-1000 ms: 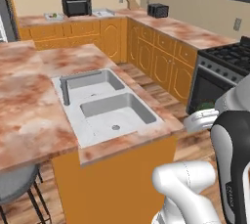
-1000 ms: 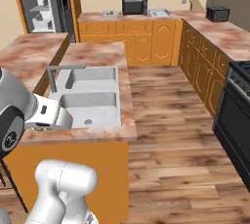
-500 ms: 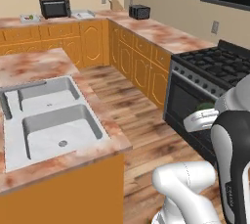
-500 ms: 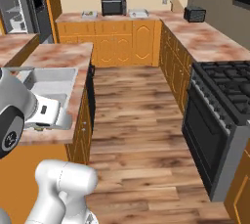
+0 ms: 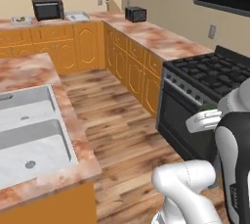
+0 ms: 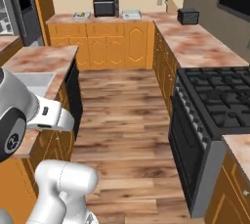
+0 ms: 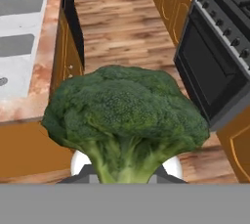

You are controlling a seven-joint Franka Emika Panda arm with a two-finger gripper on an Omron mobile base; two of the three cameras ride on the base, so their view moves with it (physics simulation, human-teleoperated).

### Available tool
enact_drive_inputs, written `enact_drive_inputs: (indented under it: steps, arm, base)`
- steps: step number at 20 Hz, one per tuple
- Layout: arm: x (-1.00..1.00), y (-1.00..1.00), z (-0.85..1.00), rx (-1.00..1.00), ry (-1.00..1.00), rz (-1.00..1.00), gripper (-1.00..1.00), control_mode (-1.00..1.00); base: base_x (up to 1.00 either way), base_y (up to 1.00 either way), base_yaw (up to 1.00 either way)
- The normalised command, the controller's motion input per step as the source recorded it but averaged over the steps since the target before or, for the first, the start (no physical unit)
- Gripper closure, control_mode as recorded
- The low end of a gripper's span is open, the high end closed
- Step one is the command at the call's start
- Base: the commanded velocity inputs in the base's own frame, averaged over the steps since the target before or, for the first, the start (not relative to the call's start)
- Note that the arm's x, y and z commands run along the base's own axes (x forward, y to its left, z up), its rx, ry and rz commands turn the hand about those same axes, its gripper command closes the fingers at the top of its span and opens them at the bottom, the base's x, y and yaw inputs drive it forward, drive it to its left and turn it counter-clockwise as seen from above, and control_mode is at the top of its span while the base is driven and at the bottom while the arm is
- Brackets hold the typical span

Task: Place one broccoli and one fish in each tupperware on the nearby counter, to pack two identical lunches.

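Close before the hand camera, a broccoli [image 7: 126, 120] sits with its stalk down between the jaws of the end effector [image 7: 128, 178], which is closed narrowly on that stalk; the green crown hides the fingertips. Below and beyond it in that view lie the wooden floor [image 7: 124, 27], a sink [image 7: 19, 22] in a mottled stone top at the left, and the dark door of an oven [image 7: 207, 69] at the right.

From the left base view, a sliver of green [image 5: 209, 106] shows just above the white wrist at the right edge, over the front of the stove [image 5: 215, 78]. The steel double sink [image 5: 27, 135] is at the lower left, set in its pink-brown island top. Across the floor [image 5: 114, 110], the long table [image 5: 156, 37] on orange cabinets runs along the right wall to the back corner, where it meets another run along the far wall. On it, near the corner, stand a black toaster [image 5: 135, 13] and a knife block [image 5: 113, 4]; along the far wall are a black microwave [image 5: 48, 9] and two shallow containers [image 5: 77, 16], one to each side of the microwave. What they hold is too small to tell.

From the right base view, the same table [image 6: 195, 42] stretches from the stove [image 6: 219, 98] back to the corner, with the toaster [image 6: 187, 16], knife block [image 6: 171, 5] and microwave [image 6: 106, 7] on it. The white arm [image 6: 29, 120] fills the lower left, beside the island.
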Motion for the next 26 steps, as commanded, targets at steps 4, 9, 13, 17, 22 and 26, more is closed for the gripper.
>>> enact_drive_inputs:
  steps: [4,9,13,17,22,26]
  arm:
    - [0.0,0.0,0.0,0.0,0.0,0.0,1.0,1.0]
    - [0.0,0.0,0.0,0.0,0.0,0.0,1.0,1.0]
    - [0.0,0.0,0.0,0.0,0.0,0.0,1.0,1.0]
    - [0.0,0.0,0.0,0.0,0.0,0.0,1.0,1.0]
    - [0.0,0.0,0.0,0.0,0.0,0.0,1.0,1.0]
    - [0.0,0.0,0.0,0.0,0.0,0.0,1.0,1.0]
  base:
    - [1.0,-0.04,0.13]
    - [1.0,-0.42,0.08]
    - [1.0,-0.61,0.05]
    - [1.0,-0.38,0.01]
    - [1.0,-0.08,0.0]
    - [1.0,0.0,0.0]
